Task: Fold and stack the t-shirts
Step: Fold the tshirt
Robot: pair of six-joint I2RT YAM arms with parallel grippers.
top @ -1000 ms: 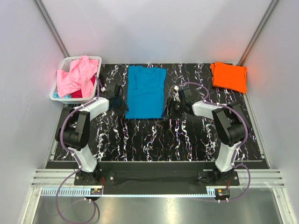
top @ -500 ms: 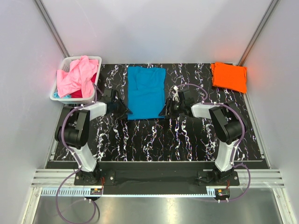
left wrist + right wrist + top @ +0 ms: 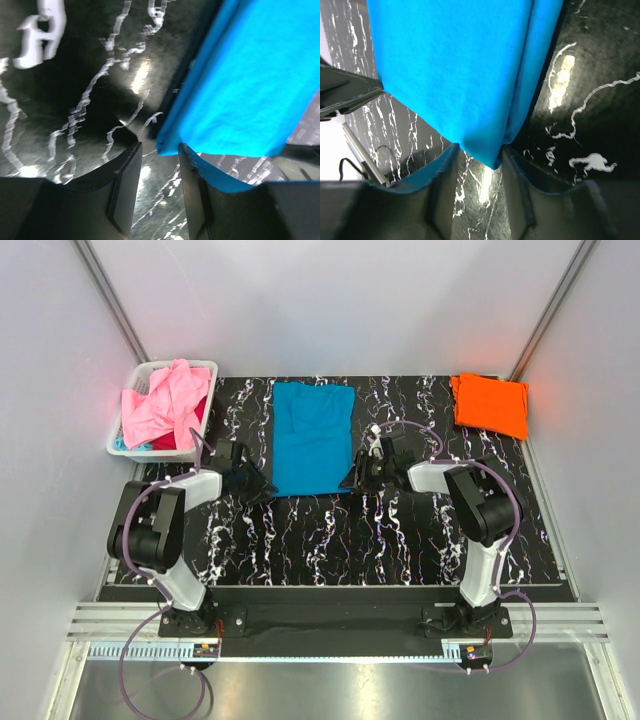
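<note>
The teal-blue t-shirt (image 3: 313, 438) lies folded into a long panel in the middle of the black marbled table (image 3: 330, 540). The left gripper (image 3: 257, 483) sits low at its near left corner and the right gripper (image 3: 358, 476) at its near right corner. Both wrist views show the jaws partly apart with a shirt corner poking into the gap, not pinched. The orange t-shirt (image 3: 490, 405) rests folded at the far right corner. The pink t-shirt (image 3: 160, 405) is heaped in the white basket (image 3: 118, 440) at the far left.
</note>
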